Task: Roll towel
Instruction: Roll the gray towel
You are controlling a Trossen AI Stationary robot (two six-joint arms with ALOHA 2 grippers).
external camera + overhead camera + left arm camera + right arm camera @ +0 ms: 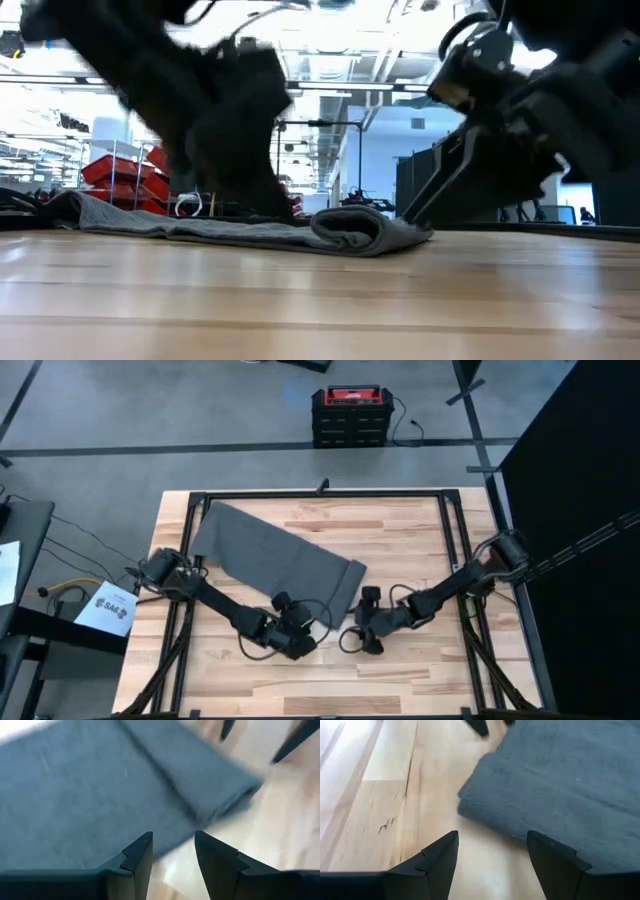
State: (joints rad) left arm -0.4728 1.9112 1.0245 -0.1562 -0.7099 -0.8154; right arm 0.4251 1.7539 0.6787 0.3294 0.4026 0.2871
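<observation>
The towel (272, 560) lies spread on the wooden table (420, 540), running at a slant from about eleven o'clock on the tabletop down toward the centre. Its near end, the one pointing at roughly five o'clock, is folded over on itself into a soft thick lip; from table height you can see that rounded fold (352, 228) sitting a little higher than the flat cloth behind it.

Both arms are down low at that folded end. The left gripper (303, 628) comes in from eight o'clock and hangs right at the towel's near edge, fingers parted, nothing between them; through its own camera the two dark fingers (137, 862) frame the cloth edge and a strip of bare wood. The right gripper (362, 628) reaches in from three o'clock and sits just beside the towel's corner, over bare table, its fingers (440, 860) spread wide and empty too, with the folded corner straight ahead of them.

Beyond the table at twelve o'clock, a red and black case (350, 415) stands on the floor.
</observation>
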